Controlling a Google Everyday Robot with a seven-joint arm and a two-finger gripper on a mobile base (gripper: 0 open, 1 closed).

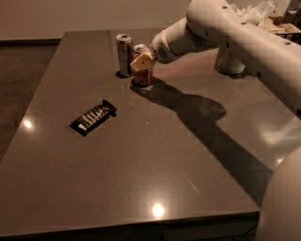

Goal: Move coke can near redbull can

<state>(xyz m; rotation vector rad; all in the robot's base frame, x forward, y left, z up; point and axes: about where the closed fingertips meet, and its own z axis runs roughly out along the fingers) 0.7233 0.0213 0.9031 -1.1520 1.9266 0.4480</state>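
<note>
A: Camera view: where was the gripper?
B: Gripper (142, 62) sat over the table's (141, 183) far side, opening at the coke can (143, 78). One beige finger (146, 60) lay across the can's upper front.
A: Coke can position?
B: Upright, base at the tabletop. It stood just beside the redbull can (124, 54), on its right and slightly nearer the camera. Couldn't tell if they touched.
A: Rest of the scene?
B: Arm (211, 23) reached in from the right, shadow across the table. Black candy bar (93, 116) lay nearer the camera, well apart from both cans. Grey cup (229, 62) stood far right behind the arm, white tissue (254, 14) above it.
</note>
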